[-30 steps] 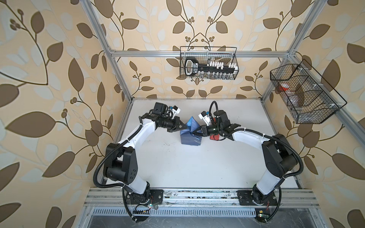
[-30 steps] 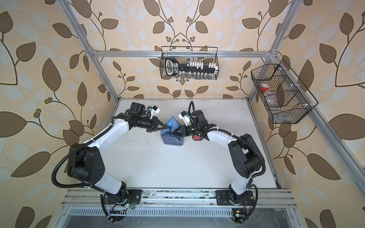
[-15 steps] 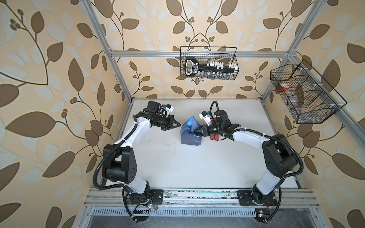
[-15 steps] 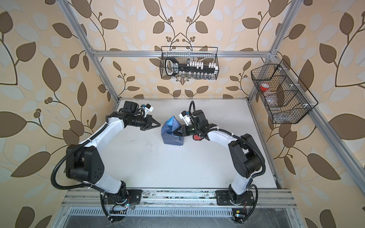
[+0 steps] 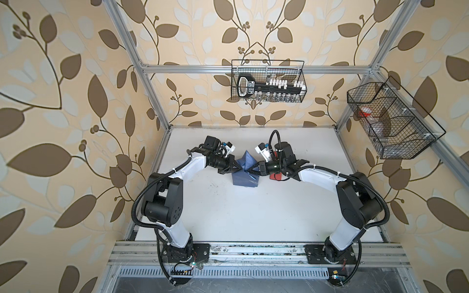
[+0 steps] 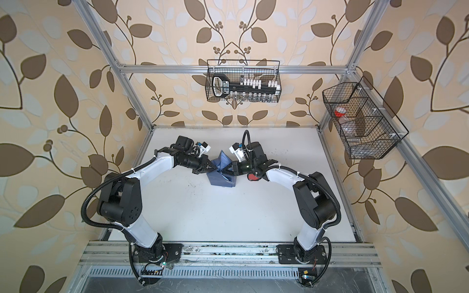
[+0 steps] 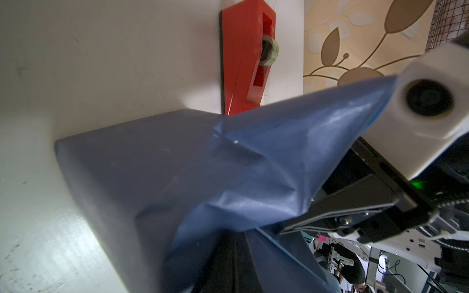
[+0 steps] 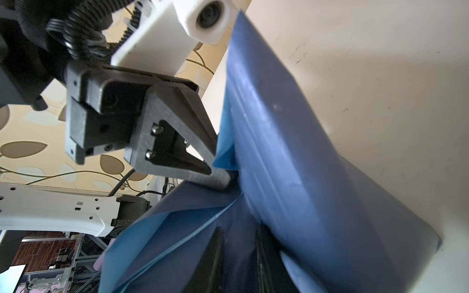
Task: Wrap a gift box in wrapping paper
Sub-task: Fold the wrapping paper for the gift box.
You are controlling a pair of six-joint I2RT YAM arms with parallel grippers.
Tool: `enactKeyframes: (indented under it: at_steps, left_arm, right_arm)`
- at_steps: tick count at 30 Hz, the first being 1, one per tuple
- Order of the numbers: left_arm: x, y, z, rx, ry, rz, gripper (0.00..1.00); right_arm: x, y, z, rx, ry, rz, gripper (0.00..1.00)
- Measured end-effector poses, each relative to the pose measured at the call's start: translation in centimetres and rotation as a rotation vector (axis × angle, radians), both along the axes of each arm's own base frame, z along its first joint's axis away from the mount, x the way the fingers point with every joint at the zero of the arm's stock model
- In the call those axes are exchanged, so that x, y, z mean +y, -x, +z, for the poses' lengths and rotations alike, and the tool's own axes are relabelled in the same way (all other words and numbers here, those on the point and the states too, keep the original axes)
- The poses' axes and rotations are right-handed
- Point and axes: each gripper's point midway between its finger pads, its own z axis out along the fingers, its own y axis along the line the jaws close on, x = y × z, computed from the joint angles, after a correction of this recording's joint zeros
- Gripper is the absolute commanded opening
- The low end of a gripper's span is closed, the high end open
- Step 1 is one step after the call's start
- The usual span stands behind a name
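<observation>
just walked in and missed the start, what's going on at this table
A gift box is being wrapped. It is hidden under the wrapping paper, and one flap stands up. The left gripper, shut, pushes its tip into the paper's fold. The right gripper meets the paper from the opposite side; whether it pinches it is unclear. A red tape dispenser sits beside the parcel on the table.

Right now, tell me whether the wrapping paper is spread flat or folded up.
Folded up: the wrapping paper drapes a boxy bundle, one end standing up in a creased peak.
</observation>
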Motion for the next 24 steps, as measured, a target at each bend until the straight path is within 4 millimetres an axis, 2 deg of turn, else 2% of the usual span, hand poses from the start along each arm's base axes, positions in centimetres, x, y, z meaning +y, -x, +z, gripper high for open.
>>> enactKeyframes:
  at_steps: [13,20,24]
  left_arm:
    - [-0.6,0.0,-0.2,-0.024,0.015,-0.015,0.03]
    - [-0.5,0.0,-0.2,-0.032,0.011,-0.017,0.03]
    - [-0.5,0.0,-0.1,-0.040,0.007,-0.018,0.03]
  right_arm:
    - [0.1,0.3,0.5,0.001,0.008,0.003,0.25]
    - [1.5,0.3,1.1,0.023,-0.028,0.002,0.24]
    - [1.9,0.0,0.7,0.037,-0.038,0.000,0.24]
